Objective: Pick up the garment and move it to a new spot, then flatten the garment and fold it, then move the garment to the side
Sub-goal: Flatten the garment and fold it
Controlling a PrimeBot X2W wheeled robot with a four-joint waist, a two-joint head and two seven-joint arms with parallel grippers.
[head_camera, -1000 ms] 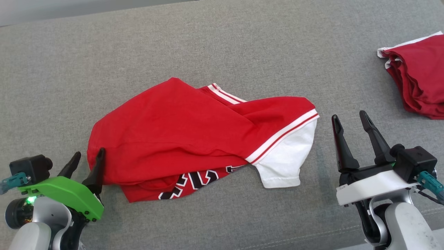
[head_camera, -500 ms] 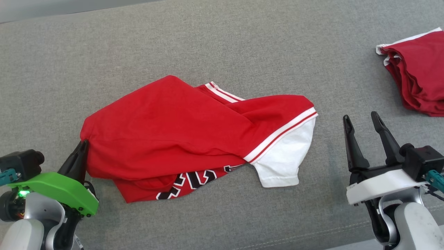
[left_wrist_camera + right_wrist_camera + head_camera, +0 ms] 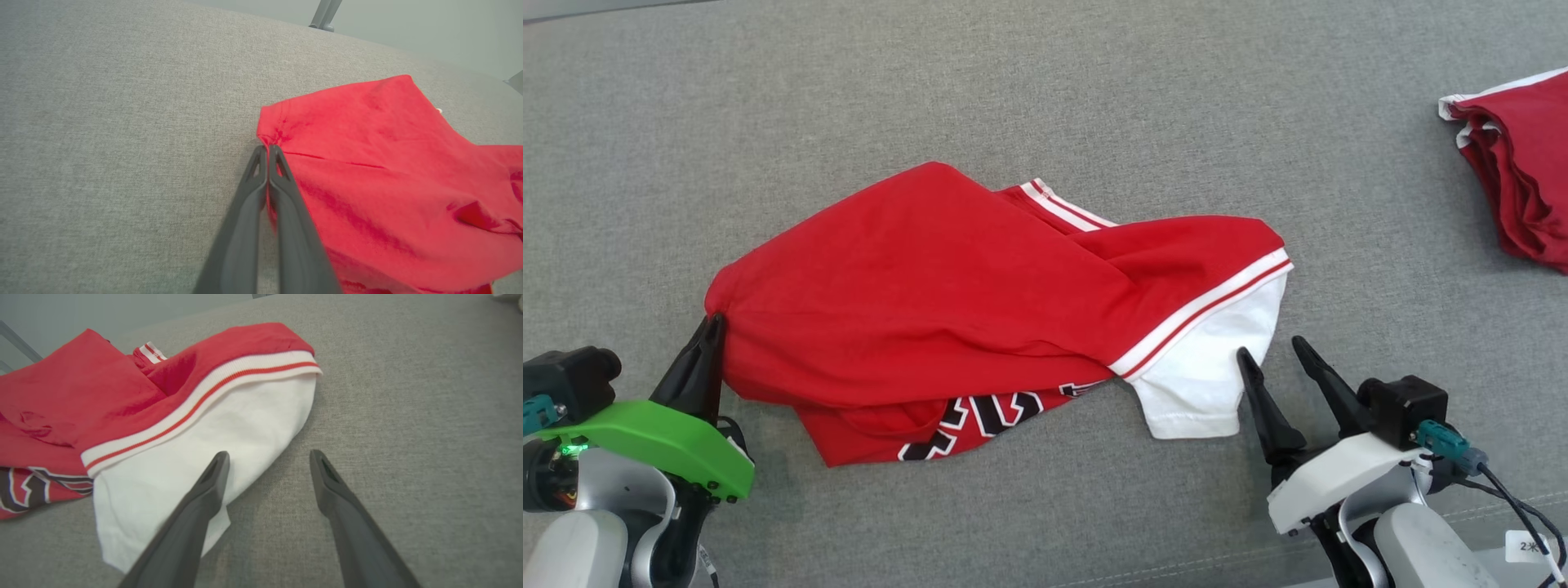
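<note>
1. Garment [image 3: 947,294]: a red shirt with a white sleeve [image 3: 1205,367]. It lies crumpled and partly doubled over in the middle of the gray cushion [image 3: 1045,98].
2. The left gripper [image 3: 712,327] is at the shirt's left end. Its two fingers are pressed together and pinch the red edge there.
3. The right gripper [image 3: 1269,348] is at the near right, just beside the white sleeve. Its fingers are spread apart and hold nothing. In the right wrist view, one finger sits over the sleeve's edge.
4. I think the step now is to grab the sleeve side, so both ends are held.
5. To do it well, put the sleeve edge between the spread fingers. Close on the cloth alone, not on the cushion.
6. Take a good bite of cloth, since a thin pinch may slip.
7. Then lift both ends together, so the shirt hangs open and does not bunch up.
8. Another red pile [image 3: 1519,180] lies far right, well apart. Keep the shirt away from it.
</note>
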